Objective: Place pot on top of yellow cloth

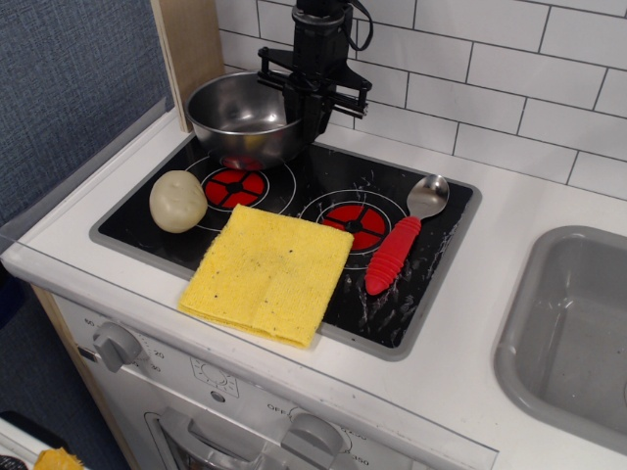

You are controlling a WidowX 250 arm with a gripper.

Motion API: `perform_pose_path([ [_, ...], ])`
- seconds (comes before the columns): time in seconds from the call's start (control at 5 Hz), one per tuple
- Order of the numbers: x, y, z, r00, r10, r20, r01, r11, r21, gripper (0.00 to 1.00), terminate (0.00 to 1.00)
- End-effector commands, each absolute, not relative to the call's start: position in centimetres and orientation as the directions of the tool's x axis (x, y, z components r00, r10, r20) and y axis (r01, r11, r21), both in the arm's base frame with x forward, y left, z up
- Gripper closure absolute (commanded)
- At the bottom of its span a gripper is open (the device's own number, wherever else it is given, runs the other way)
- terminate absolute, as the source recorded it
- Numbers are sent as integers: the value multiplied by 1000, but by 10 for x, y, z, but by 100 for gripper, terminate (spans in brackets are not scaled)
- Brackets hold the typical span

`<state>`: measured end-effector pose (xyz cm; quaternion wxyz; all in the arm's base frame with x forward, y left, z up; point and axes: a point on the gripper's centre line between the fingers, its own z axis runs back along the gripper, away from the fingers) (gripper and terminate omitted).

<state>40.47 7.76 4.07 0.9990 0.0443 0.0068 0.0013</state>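
The shiny steel pot [240,117] hangs just above the back left of the black stovetop [137,217], lifted off the left burner. My black gripper [308,115] is shut on the pot's right rim, coming down from above. The yellow cloth [269,272] lies flat at the stove's front edge, in front of and a little right of the pot, with nothing on it.
A pale potato [177,201] sits on the stove's left side. A red-handled spoon [402,237] lies on the right of the stove. A grey sink basin [573,333] is at the far right. A tiled wall stands behind; a wooden post [191,44] stands at the back left.
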Motion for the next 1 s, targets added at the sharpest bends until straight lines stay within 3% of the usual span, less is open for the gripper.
perform_pose_path([
  [0.0, 380, 64, 140, 989, -57, 134, 46, 995, 85, 100, 0],
  [0.2, 343, 51, 146, 991, -77, 107, 74, 997, 35, 100, 0],
  [0.6, 284, 24, 111, 987, -155, 45, 153, 987, 49, 100, 0],
  [0.8, 269, 8, 94, 975, -220, 39, 216, 973, 84, 100, 0],
])
